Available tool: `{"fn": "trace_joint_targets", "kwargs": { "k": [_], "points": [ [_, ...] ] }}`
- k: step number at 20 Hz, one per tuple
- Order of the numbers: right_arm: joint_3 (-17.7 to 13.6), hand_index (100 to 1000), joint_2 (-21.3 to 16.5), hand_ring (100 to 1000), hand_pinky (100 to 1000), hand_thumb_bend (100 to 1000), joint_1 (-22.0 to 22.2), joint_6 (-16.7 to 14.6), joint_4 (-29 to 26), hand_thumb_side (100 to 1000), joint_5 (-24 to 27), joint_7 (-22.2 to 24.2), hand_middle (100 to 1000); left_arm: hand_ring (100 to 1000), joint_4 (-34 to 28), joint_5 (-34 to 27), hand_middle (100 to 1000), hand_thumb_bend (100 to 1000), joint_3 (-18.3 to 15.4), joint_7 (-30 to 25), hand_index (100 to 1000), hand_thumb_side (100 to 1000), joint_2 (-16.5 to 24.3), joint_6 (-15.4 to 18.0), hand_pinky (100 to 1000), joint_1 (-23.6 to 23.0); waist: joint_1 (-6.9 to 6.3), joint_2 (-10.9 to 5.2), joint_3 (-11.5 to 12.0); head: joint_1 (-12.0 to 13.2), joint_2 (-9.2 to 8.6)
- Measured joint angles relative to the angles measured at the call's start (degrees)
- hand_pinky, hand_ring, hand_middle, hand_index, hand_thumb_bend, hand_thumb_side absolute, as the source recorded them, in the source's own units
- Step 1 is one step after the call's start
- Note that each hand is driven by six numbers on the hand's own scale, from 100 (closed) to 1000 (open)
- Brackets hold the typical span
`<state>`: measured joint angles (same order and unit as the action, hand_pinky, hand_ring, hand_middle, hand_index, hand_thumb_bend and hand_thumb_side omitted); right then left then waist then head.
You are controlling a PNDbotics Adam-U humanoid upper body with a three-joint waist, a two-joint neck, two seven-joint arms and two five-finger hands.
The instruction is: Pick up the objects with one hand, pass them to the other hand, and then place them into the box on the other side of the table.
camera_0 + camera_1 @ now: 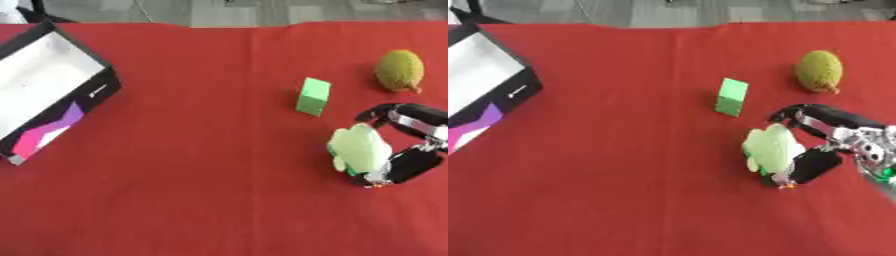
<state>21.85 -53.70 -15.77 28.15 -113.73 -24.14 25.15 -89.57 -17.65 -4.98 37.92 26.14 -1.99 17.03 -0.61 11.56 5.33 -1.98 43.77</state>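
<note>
A pale green, lumpy soft object (pixel 357 148) lies on the red cloth at the right. My right hand (pixel 833 145) comes in from the right edge, its fingers and thumb curled round that object from behind. A green block (pixel 313 96) stands upright a little up and left of the hand. A yellow-green bumpy fruit (pixel 400 70) lies farther back at the right. The open box (pixel 45 90), black outside and white inside with a pink and purple pattern on its side, sits at the far left. My left hand shows in neither view.
The red cloth (pixel 201 165) covers the whole table, with a wide bare stretch between the box and the objects. Grey floor shows beyond the far edge.
</note>
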Motion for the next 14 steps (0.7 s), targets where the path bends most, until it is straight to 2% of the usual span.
{"fn": "trace_joint_targets", "kwargs": {
  "k": [5,6,7,14],
  "points": [
    [-1.1,887,0.0,857,907,681,0.3,-1.4,0.0,305,-0.3,-1.4,858,773,-0.1,0.0,815,921,-0.1,0.0,861,625,0.0,0.0,728,-0.2,0.00,0.00,-0.1,0.0,0.00],
    [-1.2,886,0.0,857,907,669,0.5,-1.2,0.0,263,-0.4,-1.2,858,773,-0.1,0.0,815,934,-0.1,0.0,862,627,0.0,0.0,728,-0.2,0.00,0.00,-0.1,-0.1,0.00],
    [-1.2,886,0.0,857,907,679,0.7,-0.9,0.0,306,-0.6,-0.9,858,773,-0.2,0.0,815,920,-0.1,0.0,861,626,0.0,0.0,728,-0.2,0.00,0.00,0.0,-0.2,0.00],
    [-0.8,878,0.0,843,899,678,1.2,2.3,0.0,311,-3.7,2.3,845,772,-0.3,0.0,814,919,-0.1,-0.2,861,626,0.0,0.2,727,-0.2,0.00,0.00,0.3,-0.7,0.00]
  ]
}}
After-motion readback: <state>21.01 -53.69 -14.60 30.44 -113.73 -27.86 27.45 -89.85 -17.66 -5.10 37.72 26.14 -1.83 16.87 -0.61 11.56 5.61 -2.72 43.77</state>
